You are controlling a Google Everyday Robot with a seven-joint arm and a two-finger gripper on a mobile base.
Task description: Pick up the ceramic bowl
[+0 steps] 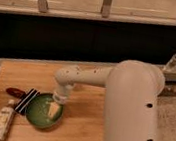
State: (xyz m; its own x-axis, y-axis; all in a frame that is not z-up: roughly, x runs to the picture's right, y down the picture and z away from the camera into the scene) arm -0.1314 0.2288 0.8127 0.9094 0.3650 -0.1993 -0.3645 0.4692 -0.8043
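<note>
The ceramic bowl (pixel 43 113) is a wide, shallow green glazed bowl on the wooden table (pixel 81 119), left of centre. My gripper (pixel 53 109) hangs from the white arm (pixel 127 97) and reaches down into the bowl's right half, its pale tip just above or on the inner surface.
A black flat object (pixel 26 100) lies against the bowl's left rim, with a dark red item (pixel 15 92) beyond it. A white bottle (pixel 3 120) lies at the front left. The table's front edge is close under the bowl. A dark wall and railing stand behind.
</note>
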